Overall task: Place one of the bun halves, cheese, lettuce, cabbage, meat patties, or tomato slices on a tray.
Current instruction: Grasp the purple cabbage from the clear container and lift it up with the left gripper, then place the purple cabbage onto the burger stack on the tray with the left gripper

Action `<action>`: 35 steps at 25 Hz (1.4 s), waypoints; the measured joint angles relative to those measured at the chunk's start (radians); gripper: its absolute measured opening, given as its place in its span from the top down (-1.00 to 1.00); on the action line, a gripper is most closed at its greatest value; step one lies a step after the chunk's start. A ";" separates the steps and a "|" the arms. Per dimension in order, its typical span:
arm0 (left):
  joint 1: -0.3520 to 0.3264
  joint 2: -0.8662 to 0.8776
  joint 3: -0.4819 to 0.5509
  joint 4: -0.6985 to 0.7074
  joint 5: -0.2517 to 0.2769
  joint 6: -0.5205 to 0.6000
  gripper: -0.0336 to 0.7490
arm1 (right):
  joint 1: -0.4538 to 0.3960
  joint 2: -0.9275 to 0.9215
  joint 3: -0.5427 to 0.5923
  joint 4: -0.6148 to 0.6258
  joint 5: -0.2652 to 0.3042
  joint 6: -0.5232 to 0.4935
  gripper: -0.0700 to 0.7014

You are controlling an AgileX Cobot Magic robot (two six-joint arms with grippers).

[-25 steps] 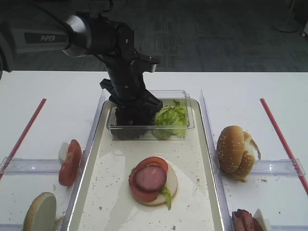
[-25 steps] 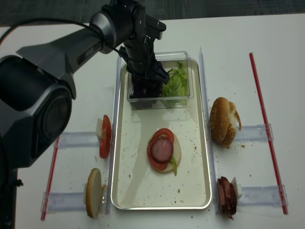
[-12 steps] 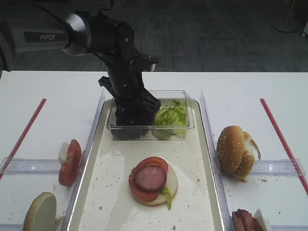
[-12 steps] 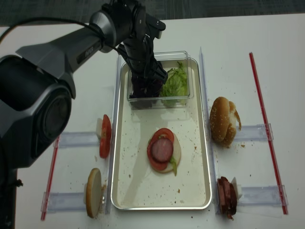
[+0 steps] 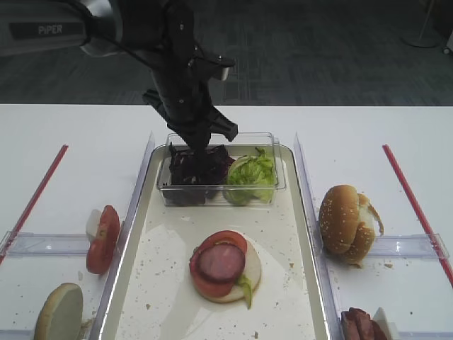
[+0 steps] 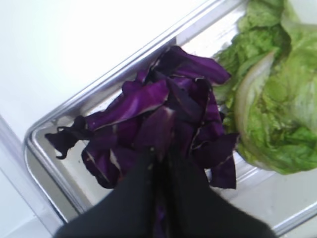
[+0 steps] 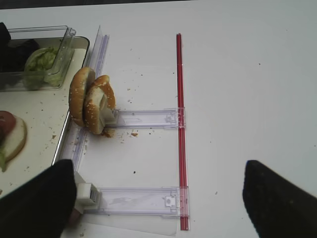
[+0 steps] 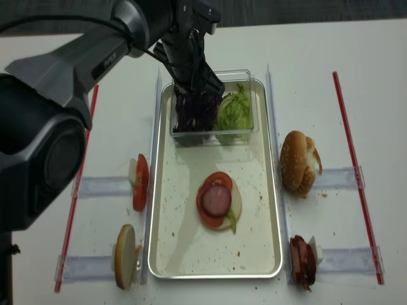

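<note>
"PIPER"-marked arm's left hand [image 6: 161,171] pinches purple cabbage [image 6: 163,114] in clear tub [image 5: 272,185] holding lettuce [image 5: 249,173]; right hand's open and empty.

1. our left gripper [image 5: 203,146] has started to rise out of the clear tub [image 5: 276,185]; a second ago it was sunk deep inside.
2. its jaws, apart then, are now pinched together on the cabbage [image 6: 163,119].
3. the purple shreds, earlier hidden behind the gripper, now show, lying in a clump beside the lettuce [image 5: 249,173].
</note>
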State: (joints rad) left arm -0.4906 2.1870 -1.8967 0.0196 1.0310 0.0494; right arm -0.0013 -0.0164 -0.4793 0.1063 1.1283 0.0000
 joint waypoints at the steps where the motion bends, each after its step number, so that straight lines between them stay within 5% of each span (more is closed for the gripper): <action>1: 0.000 -0.016 -0.001 0.000 0.002 0.000 0.92 | 0.000 0.000 0.000 0.000 0.000 0.000 -0.97; 31: 0.000 -0.195 0.001 0.023 0.142 -0.002 0.93 | 0.000 0.000 0.000 0.000 0.000 0.000 -0.97; 35: 0.000 -0.270 0.072 0.023 0.142 -0.002 0.93 | 0.000 0.000 0.000 0.000 0.000 0.000 -0.97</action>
State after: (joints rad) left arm -0.4906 1.9169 -1.8250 0.0421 1.1727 0.0479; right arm -0.0013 -0.0164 -0.4793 0.1063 1.1283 0.0000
